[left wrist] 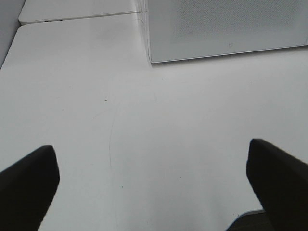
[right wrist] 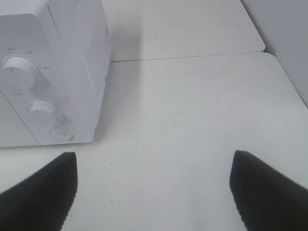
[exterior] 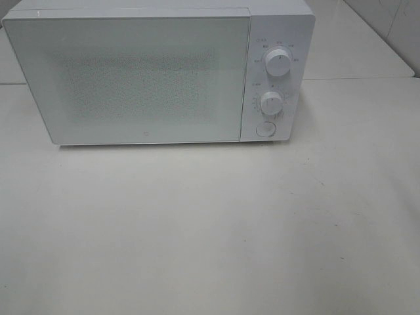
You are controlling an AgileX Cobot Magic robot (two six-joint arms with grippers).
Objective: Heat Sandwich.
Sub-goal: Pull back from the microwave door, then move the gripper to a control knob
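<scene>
Microwave oven [exterior: 157, 72], white, stands at the back of the white worktop [exterior: 210, 230] with its door [exterior: 125, 79] shut flush. The control panel on its right carries 2 round knobs, the upper [exterior: 278, 63] above the lower [exterior: 270, 103], and 1 round button [exterior: 265, 128] beneath them. The whole front stretch of the worktop, from the oven's base to the near edge, lies open and flat. A seam [right wrist: 187, 57] runs behind the oven where a second panel butts against the first. The rounded right corner of the worktop [right wrist: 269, 54] sits close to a grey wall [right wrist: 288, 33], and the rounded left corner [left wrist: 21, 29] shows in the left wrist view. The left gripper [left wrist: 149, 146] hangs over bare worktop in front of the oven's left front corner, jaws spread wide with nothing between them. The right gripper [right wrist: 154, 155] hangs beside the oven's right front corner, jaws likewise wide apart and holding nothing. Where the sandwich lies cannot be told from these 3 views.
</scene>
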